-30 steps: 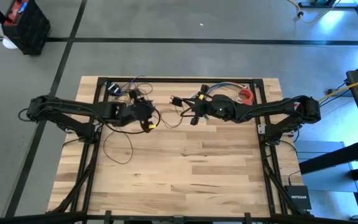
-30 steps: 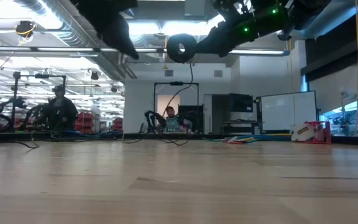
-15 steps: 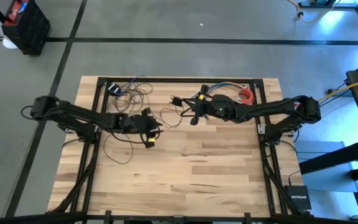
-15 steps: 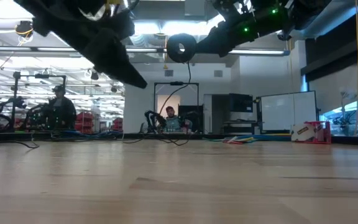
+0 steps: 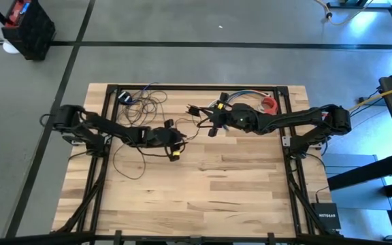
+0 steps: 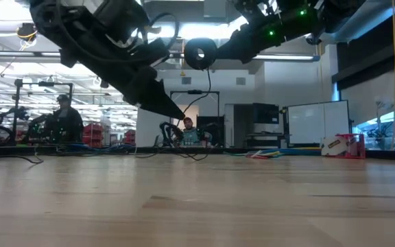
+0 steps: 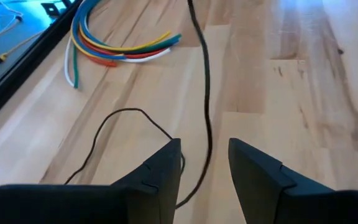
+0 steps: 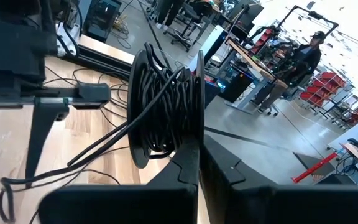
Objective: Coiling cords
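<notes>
Coiling is partly done: the right gripper (image 8: 199, 163), jaws clenched on the spool (image 8: 166, 106), holds wound cord above the desk's (image 5: 216, 184) far edge, while loose cords (image 5: 131, 160) remain near its left edge; left gripper (image 7: 204, 165), jaws released, straddles one strand.

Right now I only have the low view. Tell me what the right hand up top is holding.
Observer: The right hand is shut on the rim of a black spool wound with cord.
Operator: Give me the left hand too.
Observer: The left hand is open, and a strand of the cord runs through the gap between its fingers.
Operator: Report what lies ahead of it.
Observer: A short bundle of multicoloured wires lies on the table, near its edge.
</notes>
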Tool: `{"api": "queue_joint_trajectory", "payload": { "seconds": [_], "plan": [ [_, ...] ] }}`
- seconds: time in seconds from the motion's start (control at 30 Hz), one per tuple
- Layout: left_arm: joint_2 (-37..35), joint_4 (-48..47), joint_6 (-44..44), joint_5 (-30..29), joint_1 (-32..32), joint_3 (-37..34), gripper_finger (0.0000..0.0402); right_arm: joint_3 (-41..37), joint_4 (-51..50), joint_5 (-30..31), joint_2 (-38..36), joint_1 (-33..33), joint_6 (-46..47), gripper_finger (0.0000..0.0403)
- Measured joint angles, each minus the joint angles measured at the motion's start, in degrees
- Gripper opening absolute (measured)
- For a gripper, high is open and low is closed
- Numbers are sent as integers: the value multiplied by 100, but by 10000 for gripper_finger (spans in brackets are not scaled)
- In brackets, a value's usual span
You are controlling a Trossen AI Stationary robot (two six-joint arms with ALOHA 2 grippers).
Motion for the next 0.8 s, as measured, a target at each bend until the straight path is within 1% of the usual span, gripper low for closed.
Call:
{"api": "queue_joint_trajectory", "payload": {
  "seconds": [0.1, 0.17, 0.23, 0.33, 0.37, 0.5, 0.6, 0.73, 0.8],
  "plan": [
    [84, 9, 11, -4, 43, 26, 126, 0, 2, 2, 0, 2, 0, 7],
    [97, -10, 60, -3, 45, 26, 113, 0, -1, 1, 0, 2, 0, 7],
    [93, 22, 93, -4, 45, 26, 85, 0, 2, 0, 0, 0, -2, 7],
    [93, 164, 161, -2, 63, 24, 26, 0, 20, 0, 0, 2, 0, 7],
    [91, 245, 191, -2, 83, 30, 14, 0, 21, 0, 0, 2, 0, 7],
    [87, 217, 210, -85, 236, 30, 9, 0, 27, -5, 0, 2, 0, 7],
    [87, 160, 215, -423, 397, 30, 3, 0, 68, -125, 0, 2, 8, 7],
    [87, 46, 222, -971, 697, 9, 5, 0, 151, -351, 0, 2, 78, 7],
    [87, -5, 202, -1064, 861, -13, 3, 0, 148, -451, 0, 2, 116, 7]
  ]
}}
